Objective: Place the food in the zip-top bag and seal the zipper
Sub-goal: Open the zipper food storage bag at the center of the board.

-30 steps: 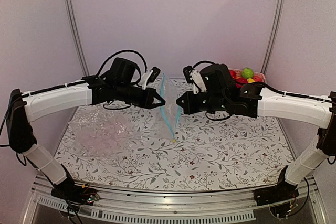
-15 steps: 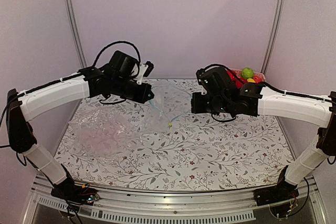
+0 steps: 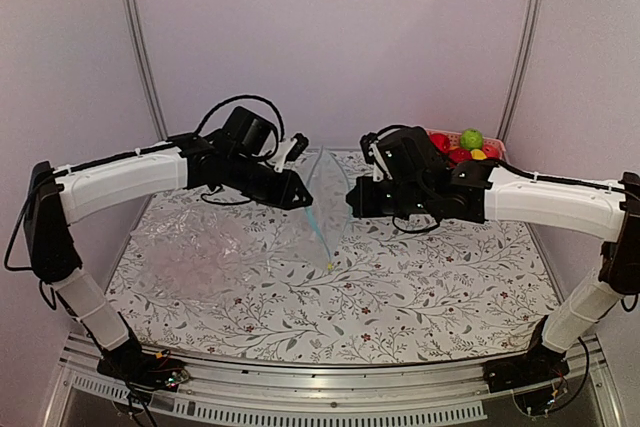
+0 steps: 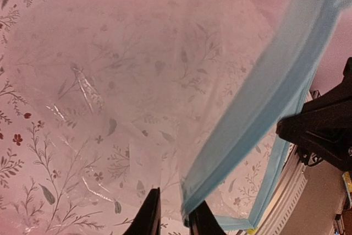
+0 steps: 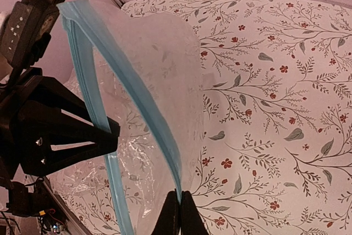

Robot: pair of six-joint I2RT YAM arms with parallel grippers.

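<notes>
the zip-top bag (image 3: 325, 187) hangs in the air between the two arms, over the middle of the counter (image 3: 420, 287) and a bit toward the far edge. it looks empty from where i stand. the left end effector (image 4: 173, 217) is slightly open around one end of the blue zipper (image 4: 264, 89). the right end effector (image 5: 179, 208) is clamped tight on the strip at the other side. the food (image 3: 470, 138) sits piled at the far right corner, well apart from the bag. some other crinkled plastic (image 3: 185, 247) lies flat near the left edge.

what worries me is that both arms are busy with the bag, so neither is free to fetch the food. if the right one lets go, the mouth would likely sag and the bag could drop to the counter. the right grip is on a thin, slick strip, so a hard pull apart could slide it out of a pinch. drawn taut like this, the mouth may also press flat.
</notes>
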